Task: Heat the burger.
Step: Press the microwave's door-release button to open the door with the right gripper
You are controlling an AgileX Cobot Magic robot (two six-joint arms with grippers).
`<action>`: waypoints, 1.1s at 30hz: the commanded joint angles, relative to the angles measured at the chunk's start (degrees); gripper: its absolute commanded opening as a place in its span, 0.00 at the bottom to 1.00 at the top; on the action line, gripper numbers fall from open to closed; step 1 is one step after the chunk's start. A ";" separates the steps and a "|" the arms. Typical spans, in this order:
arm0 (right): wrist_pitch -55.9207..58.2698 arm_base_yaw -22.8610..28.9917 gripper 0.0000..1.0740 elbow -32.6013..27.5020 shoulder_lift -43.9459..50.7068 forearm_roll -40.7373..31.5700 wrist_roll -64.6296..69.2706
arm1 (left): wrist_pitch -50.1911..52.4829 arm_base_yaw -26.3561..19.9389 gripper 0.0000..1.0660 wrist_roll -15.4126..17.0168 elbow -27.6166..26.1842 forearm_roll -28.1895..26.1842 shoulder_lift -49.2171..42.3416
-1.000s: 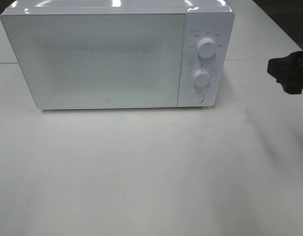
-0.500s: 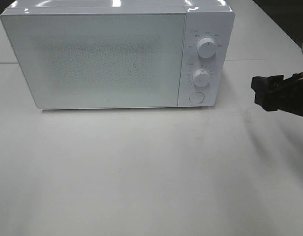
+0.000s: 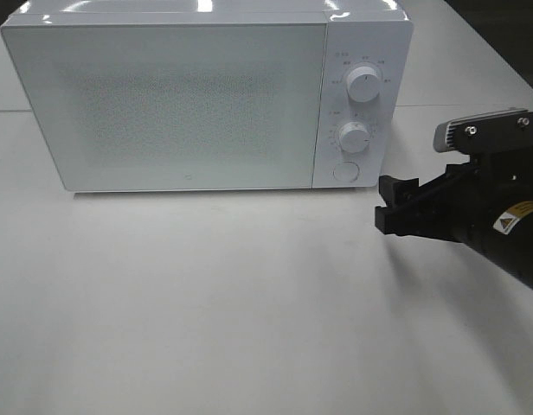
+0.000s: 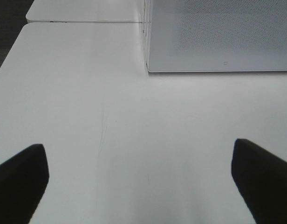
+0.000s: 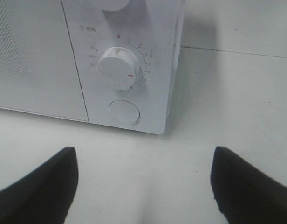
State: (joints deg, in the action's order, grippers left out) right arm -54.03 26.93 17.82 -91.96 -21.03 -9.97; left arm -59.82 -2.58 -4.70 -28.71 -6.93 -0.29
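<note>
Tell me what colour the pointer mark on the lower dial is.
Red: a short line on the white lower dial, clearest in the right wrist view.

White table carries white microwave (door closed).

At the back of the table, microwave with door left and panel right, upper knob above lower knob above button; right gripper before and right of that panel, near the button, not touching.
</note>
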 commanded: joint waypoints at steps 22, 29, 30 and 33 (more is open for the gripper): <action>-6.65 13.58 0.66 6.25 -9.74 -16.73 0.52 | 0.52 0.00 0.94 0.29 0.17 -0.40 -1.32; -6.65 13.58 0.50 6.25 -9.74 -16.73 18.22 | 0.52 0.00 0.94 0.29 0.17 -0.40 -1.32; -6.65 13.58 0.50 6.25 -9.74 -16.73 18.22 | 0.52 0.00 0.94 0.29 0.17 -0.40 -1.32; -6.65 13.58 0.41 6.25 -9.74 -16.73 28.36 | 0.52 0.00 0.94 0.29 0.17 -0.40 -1.32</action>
State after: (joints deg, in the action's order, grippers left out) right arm -60.85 40.34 23.66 -101.76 -37.76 15.47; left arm -59.82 -2.58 -4.70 -28.71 -6.93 -0.29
